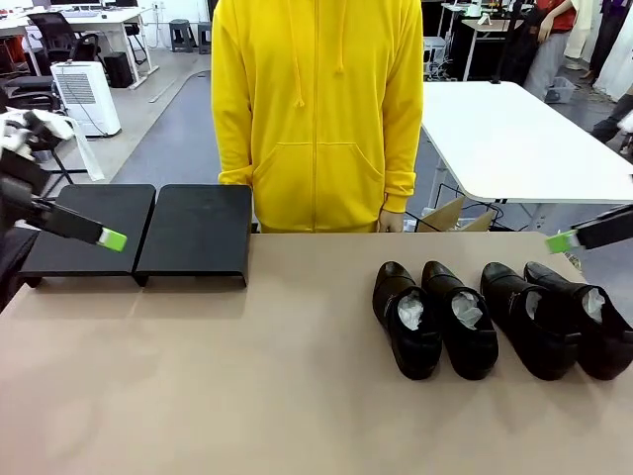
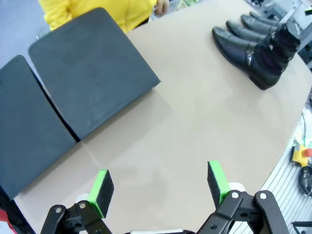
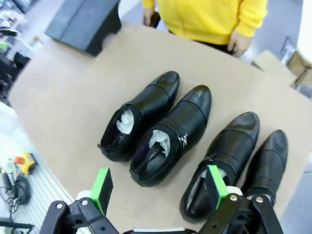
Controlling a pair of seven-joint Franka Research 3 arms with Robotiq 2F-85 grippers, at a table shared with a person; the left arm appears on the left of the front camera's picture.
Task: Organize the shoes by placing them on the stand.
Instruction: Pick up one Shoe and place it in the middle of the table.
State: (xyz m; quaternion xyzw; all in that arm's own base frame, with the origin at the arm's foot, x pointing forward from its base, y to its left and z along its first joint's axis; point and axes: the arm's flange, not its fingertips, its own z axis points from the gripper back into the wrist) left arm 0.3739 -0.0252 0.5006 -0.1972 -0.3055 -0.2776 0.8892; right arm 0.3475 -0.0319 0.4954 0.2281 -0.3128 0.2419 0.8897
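worktop (image 1: 247,396) of plain tan, in an office room with a white table (image 1: 514,139) behind a person (image 1: 316,99) in yellow. stand (image 1: 198,233) sits at the far left. four shoes (image 1: 475,346) line up on the worktop at right, well apart from it. left jaws and right jaws both gape wide, holding nothing.

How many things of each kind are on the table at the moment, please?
Black shoes: 4
Black stand platforms: 2
Total: 6
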